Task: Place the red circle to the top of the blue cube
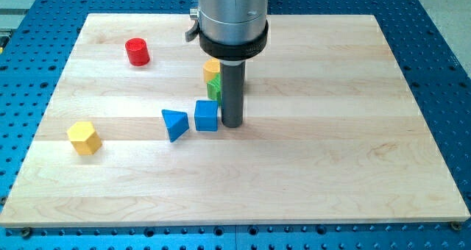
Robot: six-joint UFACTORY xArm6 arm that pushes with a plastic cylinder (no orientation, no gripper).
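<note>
No claw, just a rod; my tip (232, 123) sits just right of the blue cube (207, 115). Red cylinder (137, 51) far left, well apart. Blue wedge (174, 123) left of cube. Green block (214, 89) and yellow block (212, 69) behind rod. Yellow hexagon (84, 137) near left.

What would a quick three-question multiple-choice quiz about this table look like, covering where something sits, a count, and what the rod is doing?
1. Where is the red circle?
A. the view's upper left
B. the view's lower right
C. on top of the blue cube

2. How many blue blocks are there?
A. one
B. two
C. four

3. My tip is:
A. touching the red circle
B. just right of the blue cube
C. off the board

Answers:
1. A, it stands alone near the top-left corner.
2. B, the cube and the blue triangle.
3. B, the rod ends beside the cube's right face.
</note>
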